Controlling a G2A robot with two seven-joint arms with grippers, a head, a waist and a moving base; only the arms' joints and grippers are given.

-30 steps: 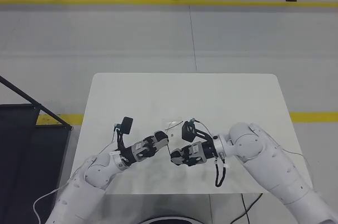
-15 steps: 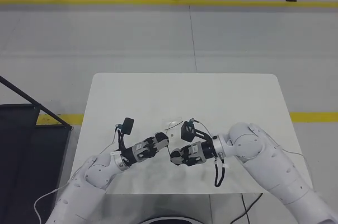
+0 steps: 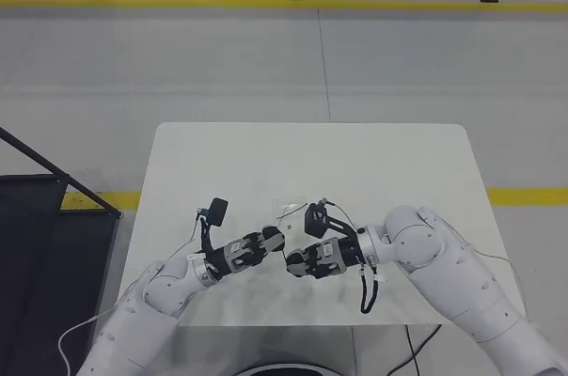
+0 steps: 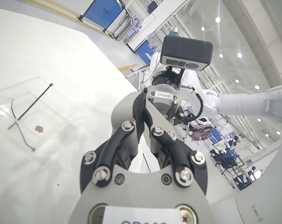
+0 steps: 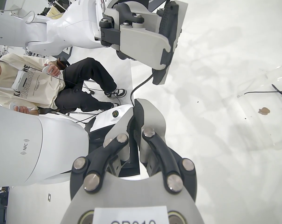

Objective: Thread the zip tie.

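Note:
A thin black zip tie (image 5: 141,86) runs in a short curve between my two grippers, well above the white table (image 3: 378,169) near its front middle. In the right wrist view my right gripper (image 5: 134,104) is shut on one end of it. The left gripper (image 5: 161,76) is shut on the other end, tip to tip with the right one. From above, the left gripper (image 3: 277,241) and right gripper (image 3: 290,266) almost touch. In the left wrist view my left gripper (image 4: 143,102) hides the tie.
A clear flat tray (image 4: 49,115) lies on the table just beyond the grippers, holding two spare black zip ties (image 4: 35,101) and a small brown spot. The same tray (image 3: 289,209) appears in the top view. Bare tabletop stretches behind and to both sides.
The left gripper has shut, almost without moving from its place. The right arm has stayed where it was.

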